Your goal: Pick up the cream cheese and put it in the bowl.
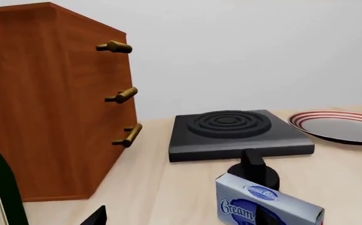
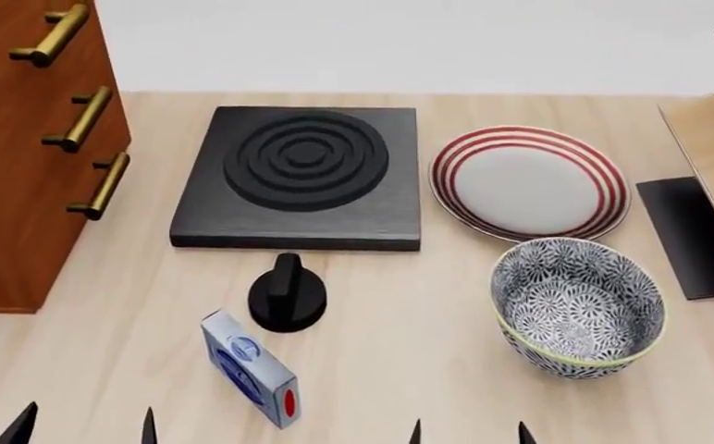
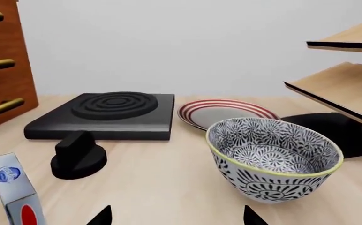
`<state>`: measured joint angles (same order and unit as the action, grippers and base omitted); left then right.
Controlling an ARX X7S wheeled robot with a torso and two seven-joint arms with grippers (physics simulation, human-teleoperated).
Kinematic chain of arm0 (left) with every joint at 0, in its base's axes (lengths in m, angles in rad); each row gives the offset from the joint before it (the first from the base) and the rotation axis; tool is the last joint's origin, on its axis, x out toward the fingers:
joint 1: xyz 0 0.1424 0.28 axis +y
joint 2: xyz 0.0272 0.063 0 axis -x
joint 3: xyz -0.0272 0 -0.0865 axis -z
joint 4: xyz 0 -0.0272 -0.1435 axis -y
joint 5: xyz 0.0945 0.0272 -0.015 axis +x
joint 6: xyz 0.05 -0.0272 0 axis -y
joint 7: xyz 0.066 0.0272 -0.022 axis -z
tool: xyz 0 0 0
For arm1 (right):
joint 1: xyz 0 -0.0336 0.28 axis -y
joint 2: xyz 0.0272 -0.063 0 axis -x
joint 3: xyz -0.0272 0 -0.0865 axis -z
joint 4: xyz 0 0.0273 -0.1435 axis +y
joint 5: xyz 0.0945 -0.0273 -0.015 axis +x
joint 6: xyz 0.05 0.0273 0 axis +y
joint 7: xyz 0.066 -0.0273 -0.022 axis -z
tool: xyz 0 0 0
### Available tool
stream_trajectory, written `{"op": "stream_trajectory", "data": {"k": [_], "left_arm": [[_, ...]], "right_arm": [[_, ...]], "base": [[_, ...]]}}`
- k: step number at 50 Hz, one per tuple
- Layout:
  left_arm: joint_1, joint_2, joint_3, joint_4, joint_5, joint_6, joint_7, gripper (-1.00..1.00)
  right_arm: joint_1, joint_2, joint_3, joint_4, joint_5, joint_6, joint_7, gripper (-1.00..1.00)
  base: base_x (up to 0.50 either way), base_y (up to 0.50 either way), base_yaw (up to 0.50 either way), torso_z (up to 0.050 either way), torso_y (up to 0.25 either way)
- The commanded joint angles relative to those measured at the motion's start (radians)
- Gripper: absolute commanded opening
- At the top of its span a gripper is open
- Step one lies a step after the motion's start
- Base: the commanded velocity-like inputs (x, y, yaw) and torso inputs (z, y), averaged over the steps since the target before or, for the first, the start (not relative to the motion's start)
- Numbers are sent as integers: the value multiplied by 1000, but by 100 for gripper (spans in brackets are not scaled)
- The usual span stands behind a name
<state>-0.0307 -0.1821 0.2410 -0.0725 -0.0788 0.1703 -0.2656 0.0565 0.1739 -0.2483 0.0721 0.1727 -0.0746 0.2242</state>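
Right now the cream cheese (image 2: 250,369) stands on a long edge on the tabletop (image 2: 407,305), near and left, just in front of the black knob (image 2: 287,294). The bowl (image 2: 578,305) sits empty, well apart to the right. I judge the box light, stiff cardboard with slick printed faces, so I would pinch it across its two broad faces, mid-length, gently enough not to crush it. Both pincers are spread, judging from the separated tips: left pincer (image 2: 83,424) near the box, right pincer (image 2: 471,431) near the bowl. Only fingertips show; the arms are cut off. The box's lettering is only partly in view in the left wrist view.
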Motion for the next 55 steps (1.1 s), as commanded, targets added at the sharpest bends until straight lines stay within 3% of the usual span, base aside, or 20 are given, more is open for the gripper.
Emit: {"op": "stream_trajectory", "data": {"k": [1,55], "left_arm": [[-8,-3,6,-15,-5,9,-4,100],[-10,-25,33,-9,-14,6,-34,100]], "right_arm": [[9,2,-7,12,1,-2,7,100],[13,19,-32,35,29,-30,22,100]], "base": [[141,0,0,0,0],[137,42,0,0,0]]}}
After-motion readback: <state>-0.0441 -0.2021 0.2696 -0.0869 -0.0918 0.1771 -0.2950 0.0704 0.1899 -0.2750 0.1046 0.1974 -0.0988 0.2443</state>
